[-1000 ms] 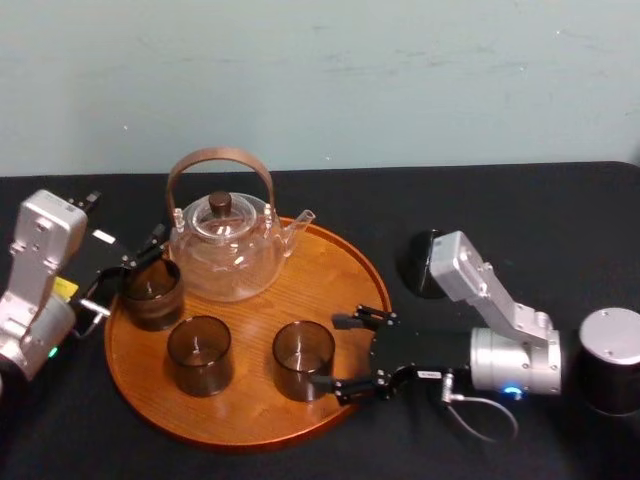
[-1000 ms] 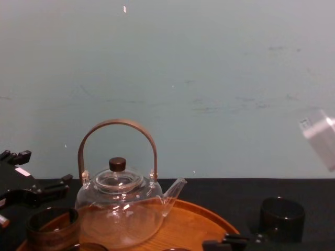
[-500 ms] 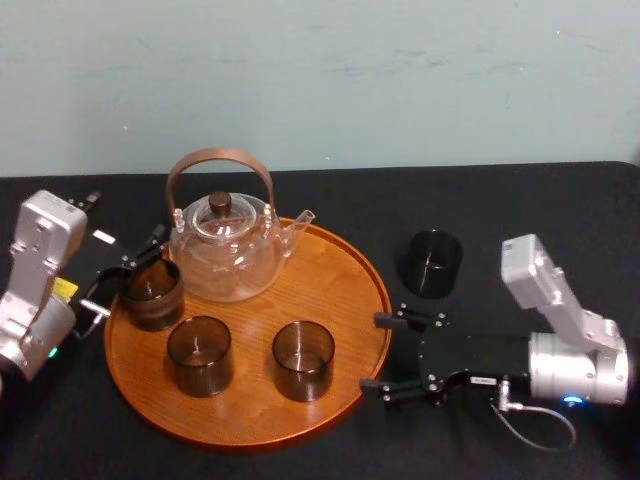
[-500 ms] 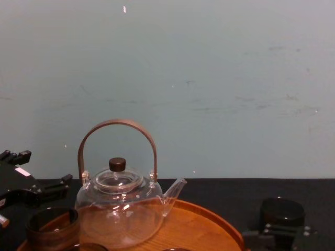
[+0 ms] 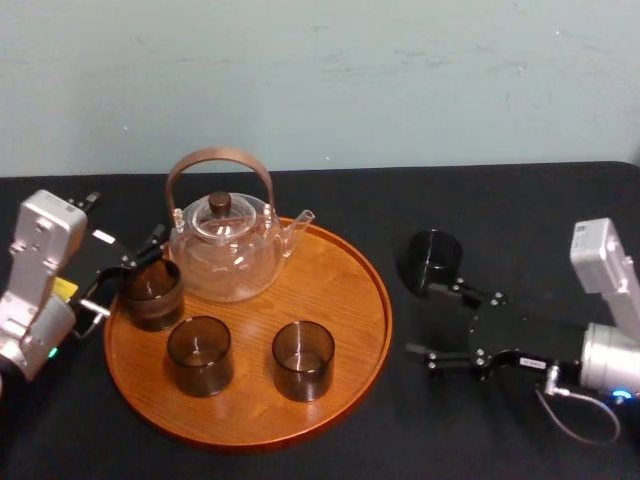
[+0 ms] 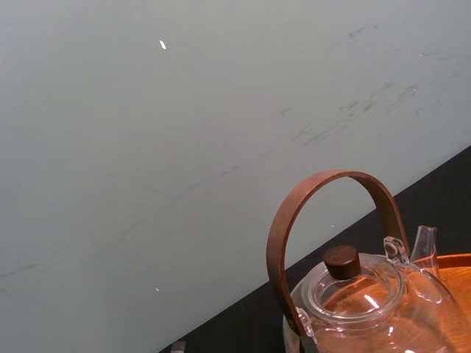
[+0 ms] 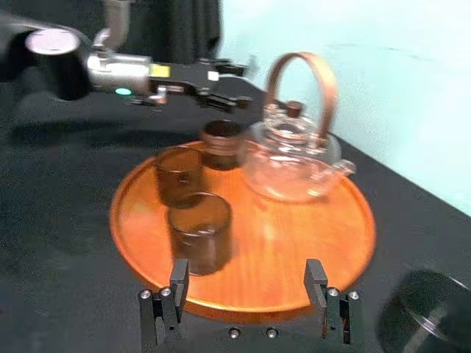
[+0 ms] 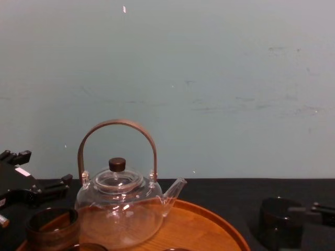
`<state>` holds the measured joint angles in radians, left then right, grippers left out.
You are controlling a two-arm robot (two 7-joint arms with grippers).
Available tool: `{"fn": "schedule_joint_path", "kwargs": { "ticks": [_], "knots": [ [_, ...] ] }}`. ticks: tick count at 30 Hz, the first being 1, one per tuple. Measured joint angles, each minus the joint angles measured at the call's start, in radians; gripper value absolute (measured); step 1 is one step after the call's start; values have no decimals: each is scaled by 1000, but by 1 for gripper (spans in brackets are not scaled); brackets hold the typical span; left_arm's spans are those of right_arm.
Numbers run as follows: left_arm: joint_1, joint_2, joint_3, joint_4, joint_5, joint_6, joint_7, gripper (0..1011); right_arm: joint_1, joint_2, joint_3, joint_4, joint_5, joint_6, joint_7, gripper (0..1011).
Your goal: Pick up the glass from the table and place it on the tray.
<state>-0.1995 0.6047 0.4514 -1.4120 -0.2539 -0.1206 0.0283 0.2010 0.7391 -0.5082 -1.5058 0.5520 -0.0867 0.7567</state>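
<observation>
Black cloth covers the table (image 5: 300, 190). From the head, the right gripper (image 5: 430, 320) sits right of the wooden tray (image 5: 340, 290), spread wide and holding nothing. Three smoky glasses stand on the tray, and the nearest glass (image 5: 303, 360) is at its front right. A fourth glass (image 5: 430, 262) stands on the cloth, just behind that gripper. One teapot (image 5: 225, 250) is on the tray. The left gripper (image 5: 130, 270), fingers apart, is beside the rear-left glass. From the right wrist, both fingers (image 7: 178, 283) frame the tray.

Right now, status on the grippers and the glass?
Right gripper open over table beside tray. Left gripper open at tray's left edge. One glass on table, three glasses on tray. Nothing blocking.
</observation>
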Motion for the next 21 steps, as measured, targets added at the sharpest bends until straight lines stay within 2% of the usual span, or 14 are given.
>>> {"fn": "schedule_joint_path", "kwargs": {
  "ticks": [7, 15, 21],
  "knots": [
    [0, 0, 0, 0, 0, 0, 0, 1001, -44, 4, 63, 4, 7, 40, -98, 1002],
    [0, 0, 0, 0, 0, 0, 0, 1001, -58, -14, 105, 30, 6, 80, -165, 1002],
    [0, 0, 0, 0, 0, 0, 0, 1001, -59, -27, 124, 49, 3, 105, -187, 1002]
  ]
}}
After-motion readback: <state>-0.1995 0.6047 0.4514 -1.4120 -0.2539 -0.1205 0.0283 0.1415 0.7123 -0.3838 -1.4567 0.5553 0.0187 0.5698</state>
